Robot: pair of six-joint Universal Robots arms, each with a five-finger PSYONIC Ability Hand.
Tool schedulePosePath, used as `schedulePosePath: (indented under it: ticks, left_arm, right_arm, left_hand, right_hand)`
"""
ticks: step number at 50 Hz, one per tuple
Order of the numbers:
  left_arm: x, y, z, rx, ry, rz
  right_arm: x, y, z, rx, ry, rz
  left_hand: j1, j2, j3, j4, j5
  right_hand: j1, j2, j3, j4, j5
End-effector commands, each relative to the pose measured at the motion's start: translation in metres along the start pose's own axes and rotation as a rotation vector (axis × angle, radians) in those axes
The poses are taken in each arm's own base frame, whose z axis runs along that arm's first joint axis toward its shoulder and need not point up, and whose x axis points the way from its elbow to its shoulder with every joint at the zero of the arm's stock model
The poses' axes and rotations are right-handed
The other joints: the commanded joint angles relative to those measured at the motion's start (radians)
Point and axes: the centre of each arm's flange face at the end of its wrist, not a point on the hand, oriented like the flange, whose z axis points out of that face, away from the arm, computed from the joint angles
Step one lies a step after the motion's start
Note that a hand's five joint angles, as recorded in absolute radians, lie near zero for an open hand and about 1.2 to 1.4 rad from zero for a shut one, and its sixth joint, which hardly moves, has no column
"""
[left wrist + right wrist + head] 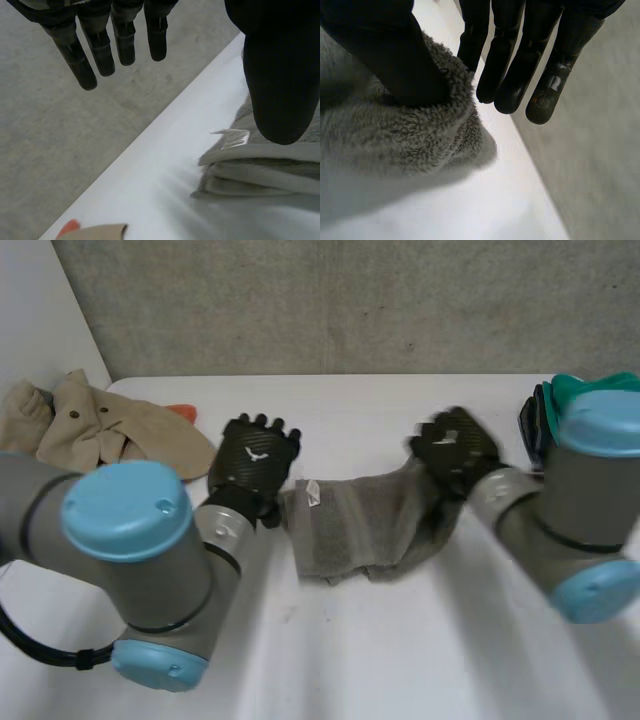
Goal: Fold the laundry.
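A grey fleecy towel (360, 530) lies folded in the middle of the white table (400, 660), with a white tag (312, 490) near its left end. My left hand (255, 455) hovers open just left of that end. In the left wrist view its fingers (100, 45) are straight and its thumb hangs over the towel's stacked edge (260, 170) by the tag (232, 137). My right hand (458, 448) is at the towel's right end, which rises up to it. Its thumb presses into the fleece (405, 140) and pinches a fold against the fingers (520, 60).
A beige garment (100, 425) lies crumpled at the table's far left, with a small orange thing (183, 412) beside it. A green and dark pile (560, 400) sits at the far right edge. A grey wall (350, 300) stands behind the table.
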Motion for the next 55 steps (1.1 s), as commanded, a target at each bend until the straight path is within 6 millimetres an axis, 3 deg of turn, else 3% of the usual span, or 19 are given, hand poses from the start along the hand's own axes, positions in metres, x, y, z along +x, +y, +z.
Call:
schedulePosePath:
  ticks: [1,2,5,7,8,9,11,12,15,16,20,23,28,33,36,45,49,55]
  left_arm:
    - [-0.030,0.010,-0.001,-0.044,-0.081,-0.004]
    - [-0.039,0.012,0.000,-0.049,-0.104,-0.007]
    - [-0.046,0.013,0.000,-0.056,-0.123,-0.007]
    - [-0.050,0.013,0.000,-0.055,-0.131,-0.009]
    - [-0.050,0.013,0.000,-0.055,-0.131,-0.008]
    - [-0.050,0.012,0.000,-0.053,-0.133,-0.008]
    - [-0.051,0.008,0.002,-0.040,-0.135,-0.011]
    - [-0.051,0.006,0.003,-0.032,-0.135,-0.012]
    - [-0.050,-0.001,0.005,-0.006,-0.134,-0.015]
    - [-0.047,-0.009,0.006,0.019,-0.130,-0.019]
    - [-0.034,-0.031,0.008,0.093,-0.101,-0.057]
    - [-0.019,-0.039,0.011,0.122,-0.061,-0.109]
    - [0.014,-0.040,0.014,0.134,0.017,-0.153]
    - [0.047,-0.020,0.022,0.075,0.081,-0.133]
    - [0.055,-0.007,0.024,0.020,0.099,-0.116]
    - [0.056,0.024,0.015,-0.165,0.066,0.007]
    - [0.057,0.029,0.012,-0.183,0.080,0.076]
    - [0.060,0.043,0.012,-0.215,0.100,0.119]
  right_arm:
    - [-0.108,-0.057,-0.007,0.269,-0.277,-0.116]
    - [-0.126,-0.056,-0.011,0.293,-0.345,-0.127]
    - [-0.148,-0.051,-0.012,0.304,-0.407,-0.138]
    - [-0.147,-0.051,-0.009,0.291,-0.394,-0.126]
    - [-0.145,-0.052,-0.008,0.285,-0.382,-0.118]
    - [-0.139,-0.057,-0.008,0.269,-0.351,-0.079]
    - [-0.130,-0.060,-0.008,0.255,-0.325,-0.018]
    - [-0.121,-0.063,-0.008,0.242,-0.306,0.078]
    - [-0.099,-0.063,-0.006,0.219,-0.281,0.251]
    - [-0.078,-0.062,-0.004,0.205,-0.247,0.377]
    - [-0.025,-0.066,-0.009,0.205,-0.160,0.637]
    - [-0.008,-0.056,-0.014,0.144,-0.131,0.753]
    - [0.007,-0.030,-0.012,0.021,-0.092,0.783]
    - [0.006,-0.015,0.004,-0.032,-0.082,0.797]
    - [0.004,-0.013,0.013,-0.047,-0.091,0.797]
    - [-0.020,0.008,0.036,-0.199,-0.184,0.780]
    - [-0.044,0.008,0.039,-0.212,-0.234,0.692]
    - [-0.062,0.024,0.042,-0.256,-0.256,0.572]
  left_hand:
    - [0.013,0.013,0.013,0.012,0.010]
    - [0.013,0.013,0.013,0.012,0.010]
    - [0.013,0.013,0.013,0.012,0.010]
    - [0.013,0.013,0.013,0.012,0.010]
    - [0.013,0.013,0.013,0.012,0.010]
    - [0.013,0.013,0.013,0.012,0.010]
    - [0.013,0.013,0.013,0.012,0.010]
    - [0.010,0.010,0.010,0.009,0.007]
    - [0.001,0.001,0.001,0.000,-0.002]
    - [0.001,0.001,0.001,0.000,-0.002]
    - [0.001,0.001,0.001,0.000,-0.002]
    - [0.001,0.001,0.001,0.000,-0.002]
    - [0.001,0.001,0.001,0.000,-0.002]
    - [0.001,0.001,0.001,0.000,-0.002]
    - [0.004,0.004,0.004,0.003,0.001]
    - [0.001,0.001,0.001,0.000,-0.002]
    - [0.001,0.001,0.001,0.000,-0.002]
    - [-0.002,-0.002,-0.002,-0.003,-0.005]
  right_hand:
    - [0.473,0.220,0.212,0.208,0.242]
    - [0.473,0.220,0.212,0.208,0.242]
    - [0.473,0.220,0.212,0.208,0.242]
    - [0.465,0.213,0.204,0.201,0.234]
    - [0.265,0.012,0.003,0.000,0.033]
    - [-0.333,-0.586,-0.595,-0.598,-0.564]
    - [-0.667,-0.919,-0.928,-0.931,-0.898]
    - [-0.726,-0.979,-0.988,-0.991,-0.957]
    - [-0.749,-1.001,-1.010,-1.013,-0.980]
    - [-0.749,-1.001,-1.010,-1.013,-0.980]
    - [-0.749,-1.001,-1.010,-1.013,-0.980]
    - [-0.749,-1.001,-1.010,-1.013,-0.980]
    - [-0.749,-1.001,-1.010,-1.013,-0.980]
    - [-0.749,-1.001,-1.010,-1.013,-0.980]
    - [-0.749,-1.001,-1.010,-1.013,-0.980]
    - [-0.749,-1.001,-1.010,-1.013,-0.980]
    - [-0.749,-1.001,-1.010,-1.013,-0.980]
    - [-0.749,-1.001,-1.010,-1.013,-0.980]
